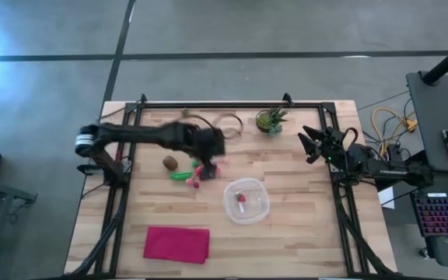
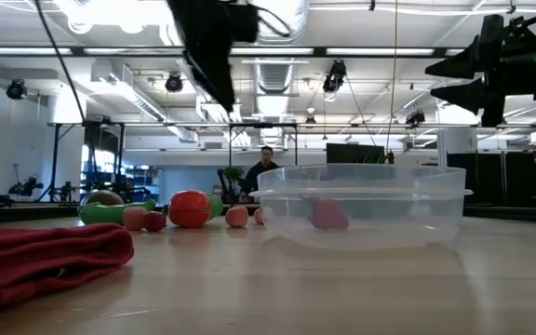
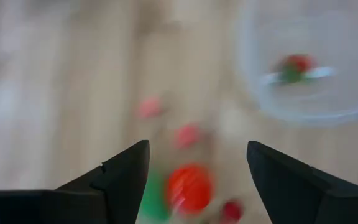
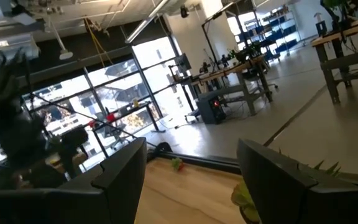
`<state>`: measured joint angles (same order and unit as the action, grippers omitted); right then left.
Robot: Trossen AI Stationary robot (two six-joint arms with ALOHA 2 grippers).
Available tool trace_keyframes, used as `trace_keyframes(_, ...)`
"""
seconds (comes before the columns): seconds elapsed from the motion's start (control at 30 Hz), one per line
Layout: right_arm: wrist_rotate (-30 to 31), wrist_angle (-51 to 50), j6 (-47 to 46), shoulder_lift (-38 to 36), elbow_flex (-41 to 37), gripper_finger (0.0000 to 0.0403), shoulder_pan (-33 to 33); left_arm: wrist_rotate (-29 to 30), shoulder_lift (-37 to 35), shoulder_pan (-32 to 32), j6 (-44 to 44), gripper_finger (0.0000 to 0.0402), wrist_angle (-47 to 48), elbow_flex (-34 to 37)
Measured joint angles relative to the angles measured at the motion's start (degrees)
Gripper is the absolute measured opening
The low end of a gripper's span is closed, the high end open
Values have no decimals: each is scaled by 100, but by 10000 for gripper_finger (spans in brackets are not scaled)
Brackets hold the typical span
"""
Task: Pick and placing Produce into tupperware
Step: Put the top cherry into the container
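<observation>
The produce lies in a cluster left of the table's middle: a brown oval (image 1: 169, 163), a green elongated piece (image 1: 180, 176), a red round piece (image 1: 205, 169) (image 3: 188, 186) and small pink ones (image 1: 195, 184) (image 3: 187, 134). The clear tupperware (image 1: 246, 201) (image 2: 361, 205) (image 3: 303, 74) stands to their right, with one red piece (image 1: 241, 200) (image 3: 294, 65) resting on its floor. My left gripper (image 1: 212, 158) (image 3: 197, 149) hovers open and empty above the cluster, over the red piece. My right gripper (image 1: 309, 145) (image 4: 191, 146) waits open, raised near the table's right edge.
A folded magenta cloth (image 1: 177, 243) lies near the table's near edge. A small potted plant (image 1: 271, 120) sits by the far edge. Bare wood lies right of the tupperware. A person (image 2: 266, 167) sits in the room beyond.
</observation>
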<state>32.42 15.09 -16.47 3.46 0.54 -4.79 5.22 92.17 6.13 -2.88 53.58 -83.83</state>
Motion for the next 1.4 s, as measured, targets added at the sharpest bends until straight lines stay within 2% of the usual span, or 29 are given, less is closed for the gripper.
trace_keyframes(0.13, 2, 17, 0, -3, 0, 242, 1, 114, -347, 961, -1687, 255, 899, 38)
trace_keyframes(0.17, 3, 15, 2, -2, 0, 242, 1, 57, -378, 1196, -1833, 255, 1156, 51)
trace_keyframes(0.23, 17, 20, 7, 9, 0, 242, 1, 49, -427, 1524, -1560, 255, 1565, 58)
trace_keyframes(0.33, 19, 20, 42, 7, 0, 242, 0, 152, -535, 1611, -299, 255, 1859, 148)
trace_keyframes(0.4, 17, 18, 30, 3, 0, 242, 1, 257, -593, 1611, 561, 255, 1647, 333)
trace_keyframes(0.47, 17, 23, 1, 2, 0, 242, 0, 279, -616, 1609, 1023, 255, 1271, 590)
trace_keyframes(0.63, 17, 20, 2, 0, 0, 242, 1, 329, -615, 1726, 1251, 255, 639, 1391)
trace_keyframes(0.9, 19, 17, 161, 0, 0, 242, -1, 580, -1019, 2228, 1070, 255, 570, 2722)
trace_keyframes(1.0, 20, 17, 314, 0, 0, 242, -1, 509, -1312, 2402, 947, 255, 230, 3020)
trace_keyframes(1.23, 20, 15, 345, 0, 0, 242, -1, 447, -2079, 2768, 1545, 255, -297, 3823)
trace_keyframes(1.4, 20, 15, 345, 0, 0, 242, -1, 441, -2309, 2963, 1591, 255, -847, 4191)
